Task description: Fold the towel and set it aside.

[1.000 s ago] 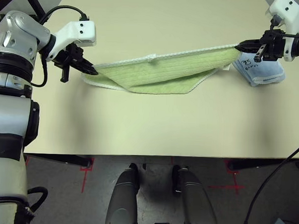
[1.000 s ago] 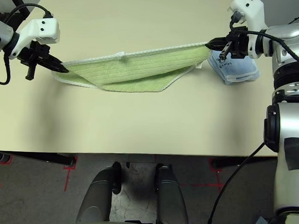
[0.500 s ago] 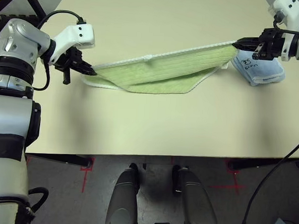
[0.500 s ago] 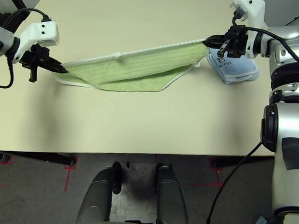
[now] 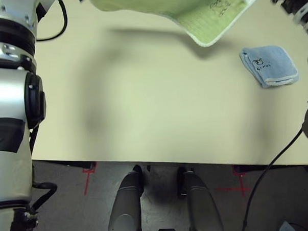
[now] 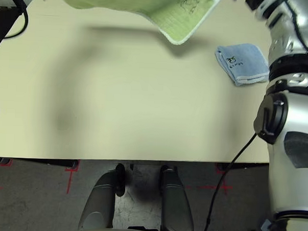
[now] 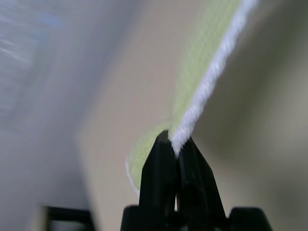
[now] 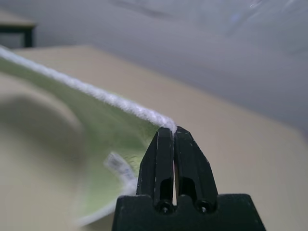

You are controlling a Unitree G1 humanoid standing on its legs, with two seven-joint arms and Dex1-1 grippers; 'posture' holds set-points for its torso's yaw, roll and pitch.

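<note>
Nearest us, the bare beige table (image 5: 144, 115). Farther, right of it, a folded pale blue cloth (image 5: 270, 64) with unreadable dark marks. Above the table hangs the light green terry towel (image 5: 199, 15), soft, limp, best held by its white-stitched edging. Left gripper (image 7: 175, 142) and right gripper (image 8: 172, 131) each pinch that edging.

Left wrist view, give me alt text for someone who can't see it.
The left gripper, its two black fingers shut, pinches the white-stitched edge of the green towel, which runs up and away from the fingertips. A tan table lies blurred behind.
</note>
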